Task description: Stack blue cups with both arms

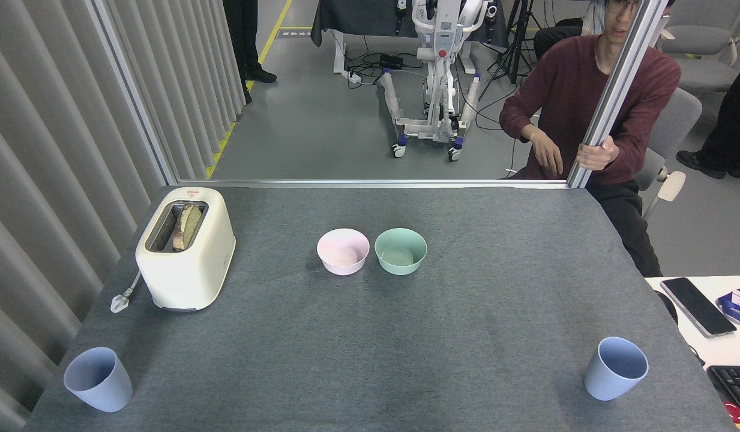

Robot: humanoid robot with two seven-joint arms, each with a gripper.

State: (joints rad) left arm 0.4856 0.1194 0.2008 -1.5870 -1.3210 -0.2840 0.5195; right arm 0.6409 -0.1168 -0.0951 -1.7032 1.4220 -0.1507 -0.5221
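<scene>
Both blue cups sit upright and well apart: left cup [98, 379] at the near left corner of the grey counter [466, 336], right cup [616, 368] near the right edge. Pink bowl [342, 251] and mint bowl [400, 251] sit mid-counter, toaster [186, 249] far left. Neither tool's in shot, so can't tell their state.

No text can be read here. The toaster [186, 249] has a small red mark on its top near the far edge, but it is too small to read. The keyboard [733, 384] at the right edge shows keys, but their letters are not legible.
</scene>
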